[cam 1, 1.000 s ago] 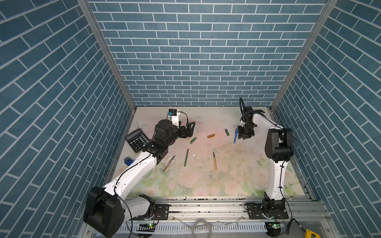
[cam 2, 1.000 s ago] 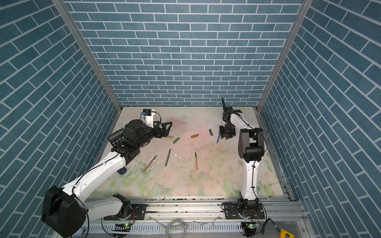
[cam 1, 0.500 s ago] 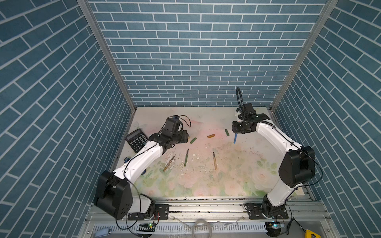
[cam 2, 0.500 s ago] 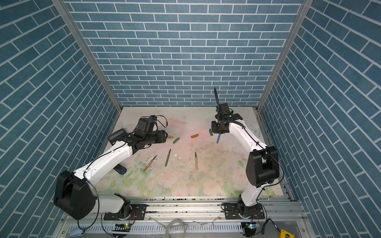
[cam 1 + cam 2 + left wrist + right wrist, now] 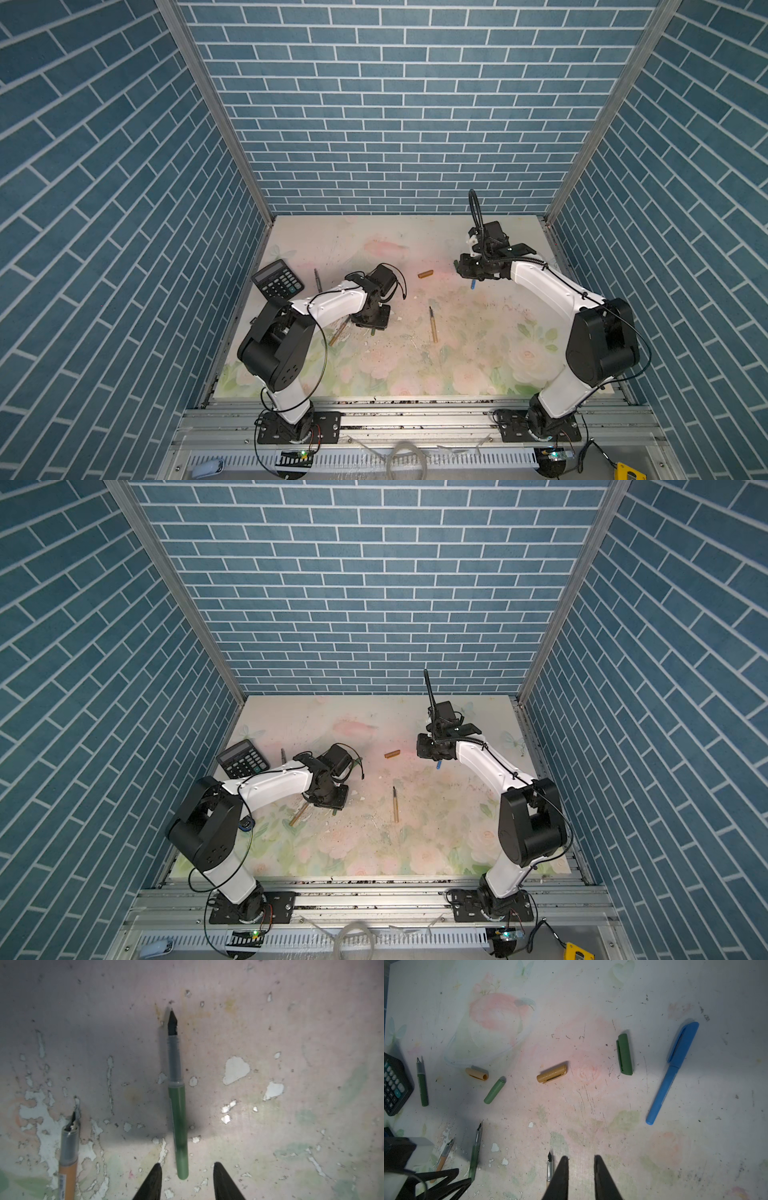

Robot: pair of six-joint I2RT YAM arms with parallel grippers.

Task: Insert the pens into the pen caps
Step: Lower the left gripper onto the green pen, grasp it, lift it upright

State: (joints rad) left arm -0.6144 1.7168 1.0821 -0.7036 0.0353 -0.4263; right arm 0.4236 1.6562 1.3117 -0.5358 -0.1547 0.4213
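In the left wrist view a green pen [image 5: 176, 1105] lies on the mat with its dark tip away from me. My left gripper [image 5: 186, 1164] is open, and the pen's blunt end sits between the fingertips without touching them. A tan pen [image 5: 67, 1157] lies beside it. My right gripper [image 5: 581, 1157] hangs above the mat, narrowly open and holding nothing. Its wrist view shows a capped blue pen [image 5: 672, 1072], a dark green cap [image 5: 624, 1054], two tan caps [image 5: 552, 1076] [image 5: 476, 1073], a light green cap [image 5: 494, 1089] and another tan pen [image 5: 549, 1167]. In both top views the left gripper [image 5: 371, 325] [image 5: 328, 802] points down.
A black calculator [image 5: 277, 279] lies at the far left of the mat with a green pen [image 5: 318, 279] beside it. The orange-brown cap [image 5: 425, 273] lies mid-table and a tan pen [image 5: 433, 328] nearer the front. Brick walls close in three sides.
My left gripper has come nearer the front, from the caps down over the green pen, and its jaws have narrowed. The right arm's elbow has swung out and down to the right.
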